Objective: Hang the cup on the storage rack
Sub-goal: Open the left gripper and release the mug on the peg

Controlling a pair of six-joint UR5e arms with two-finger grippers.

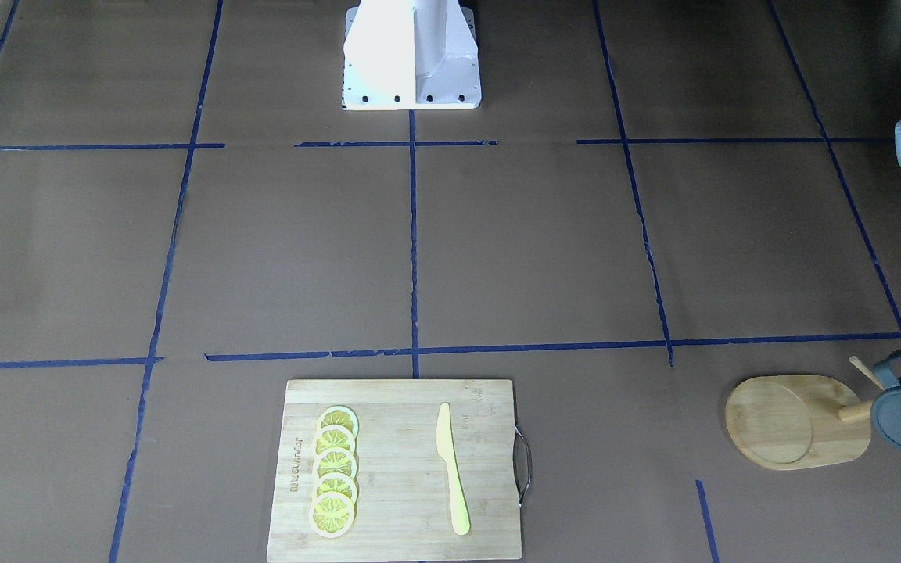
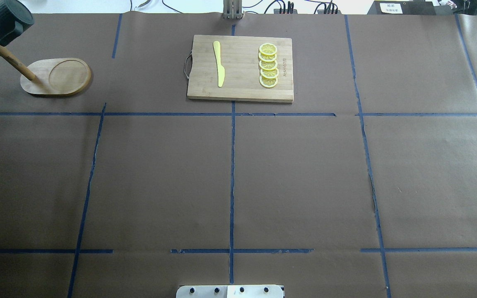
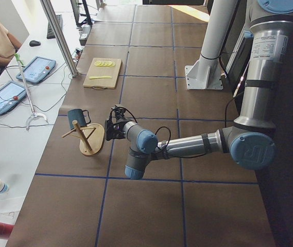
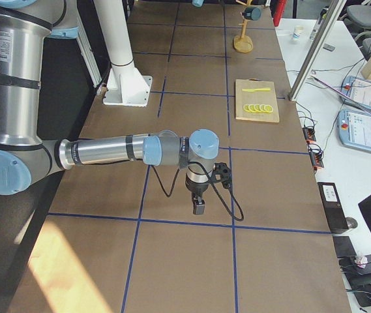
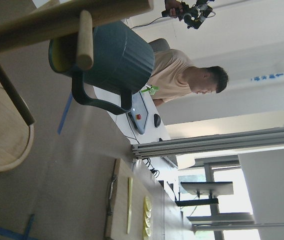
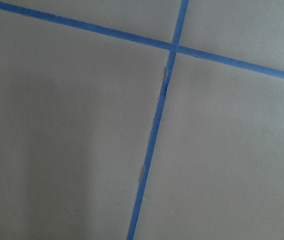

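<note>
**Task item.** The dark blue-grey ribbed mug (image 5: 117, 55) with a yellow-green interior hangs on the light wooden peg rack (image 2: 56, 78). Its loop handle (image 5: 97, 104) is threaded over a thin dowel peg (image 5: 84, 40), well above the oval base (image 1: 795, 422). The peg alone carries its weight, so the body hangs upside down with its mouth downward. Placement appears complete.

**Left gripper** (image 3: 110, 127). It sits just beside the rack and apart from the mug. Its jaws are spread.

**Right gripper** (image 4: 199, 203). It points down at the brown paper-covered table (image 6: 57, 150), well away from the rack and apparently idle. Its jaw state cannot be told.
</note>
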